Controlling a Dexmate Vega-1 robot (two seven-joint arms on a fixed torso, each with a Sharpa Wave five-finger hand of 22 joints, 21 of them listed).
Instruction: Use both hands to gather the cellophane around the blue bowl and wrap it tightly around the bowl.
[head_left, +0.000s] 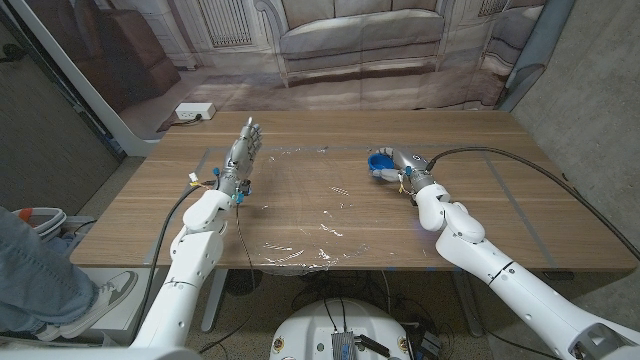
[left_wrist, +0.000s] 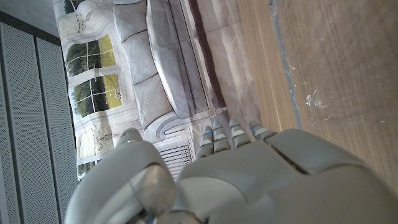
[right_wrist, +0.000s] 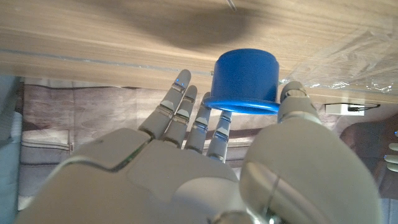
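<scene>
A wooden worktop (head_left: 520, 215) carries a clear cellophane sheet (head_left: 300, 215) spread across its middle, wrinkled and glinting toward six o'clock, where its edge reaches the worktop's near rim. A blue bowl (head_left: 380, 162) is held in the right hand above the sheet's far corner at about one o'clock from the worktop's centre. Thin taped lines cross the wood at three and nine o'clock.

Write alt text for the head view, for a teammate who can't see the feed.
A clear cellophane sheet lies spread on a wooden table, with a blue bowl at its far right corner and the robot's right hand right at the bowl. The left hand stands at the sheet's left edge, fingers extended and holding nothing.
</scene>
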